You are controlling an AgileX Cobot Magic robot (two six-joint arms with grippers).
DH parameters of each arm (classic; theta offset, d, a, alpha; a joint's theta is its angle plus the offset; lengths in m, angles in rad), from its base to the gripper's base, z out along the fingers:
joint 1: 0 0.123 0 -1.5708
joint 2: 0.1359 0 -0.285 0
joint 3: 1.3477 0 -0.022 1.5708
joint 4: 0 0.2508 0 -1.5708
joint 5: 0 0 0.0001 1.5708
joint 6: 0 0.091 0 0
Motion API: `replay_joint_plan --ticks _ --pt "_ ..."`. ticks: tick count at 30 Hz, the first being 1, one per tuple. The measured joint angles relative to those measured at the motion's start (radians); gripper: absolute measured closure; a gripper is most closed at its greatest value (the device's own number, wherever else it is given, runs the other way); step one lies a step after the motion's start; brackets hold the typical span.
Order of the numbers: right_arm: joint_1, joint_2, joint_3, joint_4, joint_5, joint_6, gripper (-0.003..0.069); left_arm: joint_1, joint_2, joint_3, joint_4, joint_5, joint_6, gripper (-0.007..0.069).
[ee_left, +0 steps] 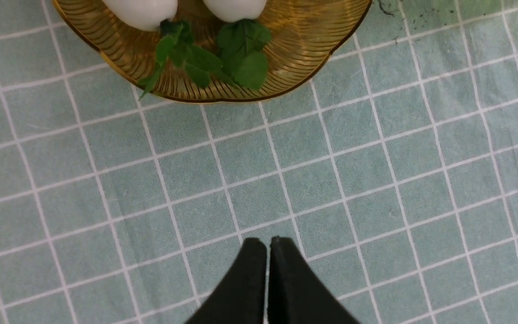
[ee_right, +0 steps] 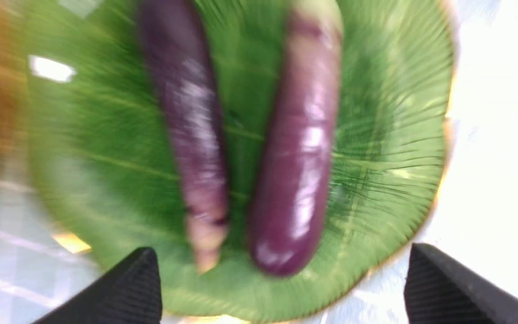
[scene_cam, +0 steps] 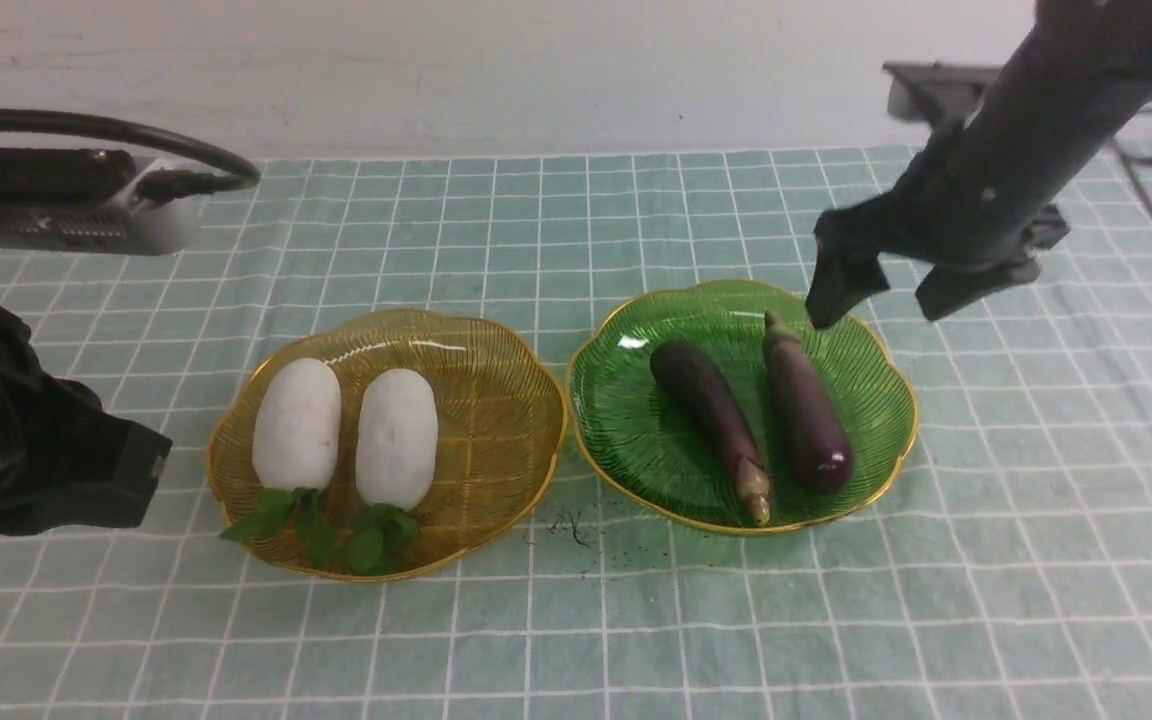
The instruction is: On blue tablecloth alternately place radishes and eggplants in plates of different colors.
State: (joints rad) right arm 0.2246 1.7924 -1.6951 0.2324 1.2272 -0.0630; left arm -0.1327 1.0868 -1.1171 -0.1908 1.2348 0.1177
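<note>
Two white radishes (scene_cam: pixel 297 422) (scene_cam: pixel 397 437) lie side by side in the amber plate (scene_cam: pixel 496 400), green tops toward me. Two dark purple eggplants (scene_cam: pixel 706 400) (scene_cam: pixel 806 410) lie in the green plate (scene_cam: pixel 626 420). Both plates stand on the blue tablecloth (scene_cam: pixel 986 560). My right gripper (scene_cam: pixel 876 300) is open and empty, raised over the green plate's far right rim; its view, blurred, shows both eggplants (ee_right: pixel 187 121) (ee_right: pixel 299 148) on the green plate (ee_right: pixel 389 148). My left gripper (ee_left: pixel 268 240) is shut and empty, above bare cloth beside the amber plate (ee_left: pixel 295 54). The left arm (scene_cam: pixel 26 440) sits at the left edge.
A few dark specks (scene_cam: pixel 571 530) lie on the cloth between the plates near their front rims. A pale wall (scene_cam: pixel 536 70) runs behind the table. A black camera block (scene_cam: pixel 936 90) is at the back right.
</note>
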Motion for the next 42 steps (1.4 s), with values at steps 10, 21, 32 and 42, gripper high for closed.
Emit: replay_joint_plan --ticks 10,21,32,42 --pt "0.0 -0.665 0.304 -0.055 -0.091 0.005 0.0431 0.0 -0.176 0.034 -0.014 -0.02 0.0 0.0632" --pt "0.0 -1.584 1.175 -0.098 -1.035 -0.008 0.0671 0.0 -0.299 0.166 -0.046 -0.219 0.0 0.0632" --pt "0.0 -1.807 1.384 -0.098 -1.135 0.023 0.0671 0.0 -0.354 0.271 -0.049 -0.271 0.005 0.0632" --pt "0.0 -1.807 1.385 -0.098 -1.125 0.025 0.0671 0.0 -0.721 0.471 -0.051 -0.453 0.006 0.0632"
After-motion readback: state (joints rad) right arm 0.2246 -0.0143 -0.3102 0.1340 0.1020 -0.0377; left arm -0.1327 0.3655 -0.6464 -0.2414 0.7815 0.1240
